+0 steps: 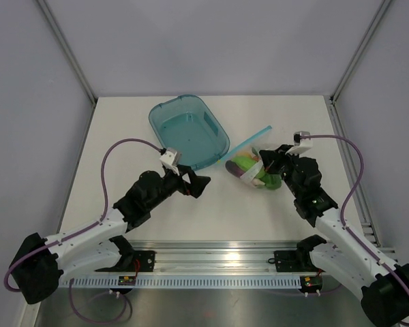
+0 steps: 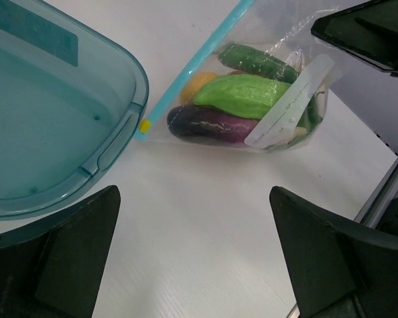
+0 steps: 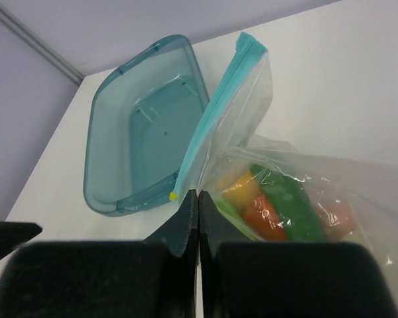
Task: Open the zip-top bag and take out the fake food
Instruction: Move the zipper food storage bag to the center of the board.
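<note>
Hovering the right gripper above the zip-top bag (image 3: 252, 112) with its teal zip strip, with jaws pressed tight together on nothing. That strip lies with the bag on the table, slanting off toward the teal tub (image 3: 146, 126) beyond. Hovering the left gripper (image 2: 194, 199) with jaws spread wide and nothing between them, only bare table (image 2: 205, 165) under the gap. Looking straight ahead of those open jaws at the fake food (image 2: 242, 96), packed inside the bag: green pieces on top, purple eggplant (image 2: 209, 124) nearest the tips, something orange behind. Cannot tell for certain whether sealed, though seemingly closed all along the strip. Now for the opening, by the look of it: bring the open jaws forward onto the strip's free lip, opposite where the right hand is to pinch, not onto the bulge of toys. Take one wall only, close to the zip, then pull apart across the seal rather than along it. Make the right pinch firm against slipping on such thin film. Mind the tub rim just left of the left jaw
</note>
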